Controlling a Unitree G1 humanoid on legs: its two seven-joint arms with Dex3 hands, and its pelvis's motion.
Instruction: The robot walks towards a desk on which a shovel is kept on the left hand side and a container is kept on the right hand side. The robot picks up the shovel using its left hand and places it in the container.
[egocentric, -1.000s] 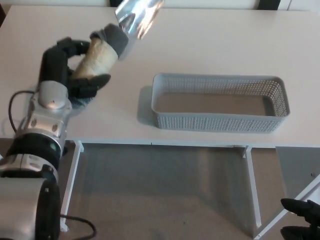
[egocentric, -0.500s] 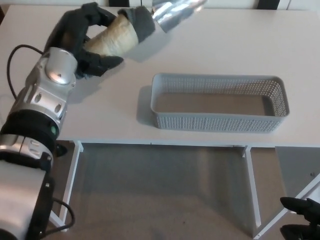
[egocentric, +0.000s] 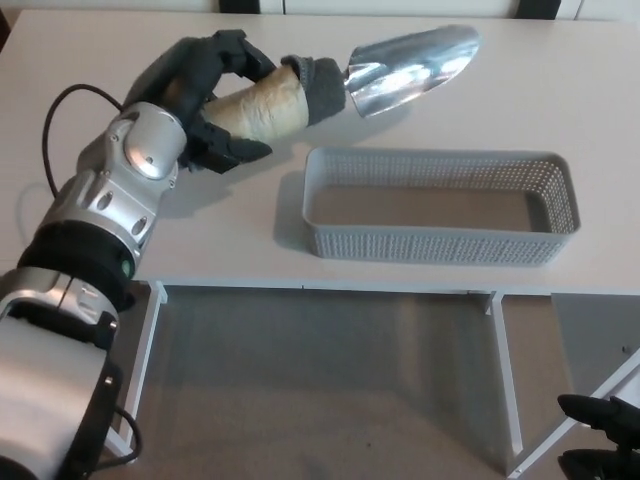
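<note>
Now left robot hand (egocentric: 205, 100) wraps tight round tan handle of shovel (egocentric: 340, 85), holding it up over tabletop (egocentric: 560, 100). Shiny scoop points right, near far left corner of gray basket (egocentric: 440, 205), not yet over it. Risk: letting go too soon, shovel lands on tabletop or hits basket rim, basket slides. Right robot hand (egocentric: 600, 440) hangs low, off to side; fingers too unclear to tell.

Bright even light, glare on the shovel (egocentric: 412, 65) blade, soft shadows on the desk (egocentric: 560, 90), slightly blurry
</note>
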